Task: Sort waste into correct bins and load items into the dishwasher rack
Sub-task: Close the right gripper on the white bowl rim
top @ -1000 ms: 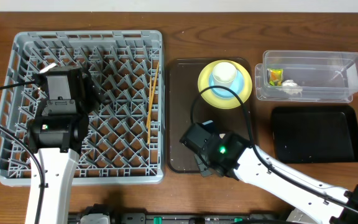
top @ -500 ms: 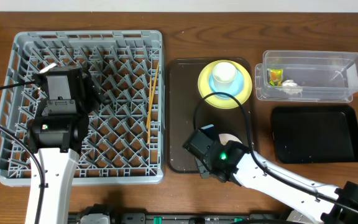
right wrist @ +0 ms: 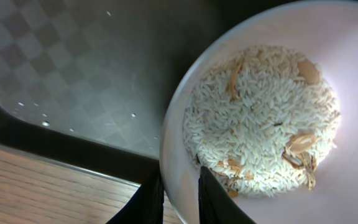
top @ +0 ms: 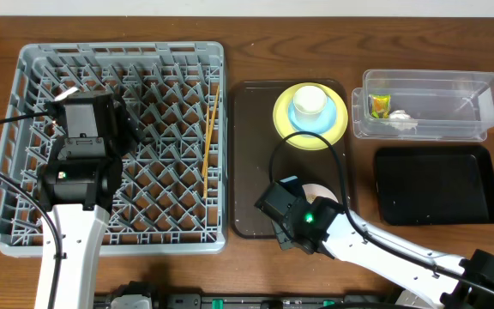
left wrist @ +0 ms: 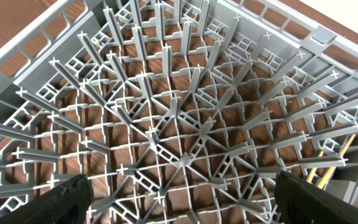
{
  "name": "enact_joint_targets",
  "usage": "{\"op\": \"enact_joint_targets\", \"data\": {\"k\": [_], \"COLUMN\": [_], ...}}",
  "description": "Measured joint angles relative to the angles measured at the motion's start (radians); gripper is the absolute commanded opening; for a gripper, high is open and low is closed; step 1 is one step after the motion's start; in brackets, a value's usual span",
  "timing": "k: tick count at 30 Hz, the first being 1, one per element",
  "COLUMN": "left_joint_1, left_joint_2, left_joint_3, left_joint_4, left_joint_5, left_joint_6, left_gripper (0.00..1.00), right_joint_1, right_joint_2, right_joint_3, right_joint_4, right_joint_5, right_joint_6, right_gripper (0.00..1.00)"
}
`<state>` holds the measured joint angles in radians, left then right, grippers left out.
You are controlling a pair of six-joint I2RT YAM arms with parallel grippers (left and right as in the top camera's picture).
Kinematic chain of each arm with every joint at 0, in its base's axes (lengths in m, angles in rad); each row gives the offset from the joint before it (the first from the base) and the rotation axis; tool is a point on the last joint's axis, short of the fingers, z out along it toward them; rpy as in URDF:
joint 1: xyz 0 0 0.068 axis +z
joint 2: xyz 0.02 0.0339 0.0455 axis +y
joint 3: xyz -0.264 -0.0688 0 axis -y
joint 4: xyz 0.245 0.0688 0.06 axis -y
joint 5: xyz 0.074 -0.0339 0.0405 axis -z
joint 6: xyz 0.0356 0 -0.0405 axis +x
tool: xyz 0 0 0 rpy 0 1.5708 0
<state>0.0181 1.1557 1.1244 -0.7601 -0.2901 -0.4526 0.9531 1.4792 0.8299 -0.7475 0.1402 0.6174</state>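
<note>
Big grey rack (top: 161, 189) on the left, white bowl (right wrist: 185, 99) of rice (right wrist: 260, 124) held on the right.
The rack fills the left of the tabletop (top: 316, 34), and the left pincer (left wrist: 182, 180) hangs over it, opened wide and holding nothing. The brown tray (top: 251, 146) lies beside the rack. The black tray (top: 436, 184) and clear tub (top: 444, 107) sit far right. The yellow plate (top: 337, 120) carries the blue dish (top: 298, 118) and white cup (top: 310, 99). The right pincer (right wrist: 180, 173) pinches the bowl's rim at the brown tray's near end. The chopsticks (top: 208, 137) lie in the rack. The napkin (top: 401, 120) and wrapper (top: 378, 106) lie in the tub.
</note>
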Motion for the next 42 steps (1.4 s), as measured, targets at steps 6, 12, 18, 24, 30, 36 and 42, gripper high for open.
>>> {"op": "enact_joint_targets", "data": {"k": [6,12,18,24,30,36,42], "left_joint_1": [0.0,0.0,0.0,0.0,0.0,0.0,0.0], "left_joint_2": [0.0,0.0,0.0,0.0,0.0,0.0,0.0], "left_joint_3": [0.0,0.0,0.0,0.0,0.0,0.0,0.0], "left_joint_4": [0.0,0.0,0.0,0.0,0.0,0.0,0.0], "left_joint_5": [0.0,0.0,0.0,0.0,0.0,0.0,0.0], "left_joint_6": [0.0,0.0,0.0,0.0,0.0,0.0,0.0], "left_gripper": [0.95,0.95,0.95,0.95,0.95,0.95,0.95], "right_joint_1": [0.0,-0.017,-0.051,-0.093,-0.098,-0.098,-0.098], "right_joint_2": [0.0,0.0,0.0,0.0,0.0,0.0,0.0], "right_joint_3": [-0.005,-0.006,-0.006,-0.006,-0.006,-0.006,-0.006], "right_joint_4": [0.0,0.02,0.085,0.102,0.081,0.026,0.011], "right_joint_5": [0.043,0.099,0.121,0.117,0.057,0.031,0.024], "right_joint_6": [-0.003,-0.035,-0.058,-0.07,-0.077,-0.077,-0.077], "right_gripper": [0.17,0.13,0.13,0.18,0.2,0.18,0.18]}}
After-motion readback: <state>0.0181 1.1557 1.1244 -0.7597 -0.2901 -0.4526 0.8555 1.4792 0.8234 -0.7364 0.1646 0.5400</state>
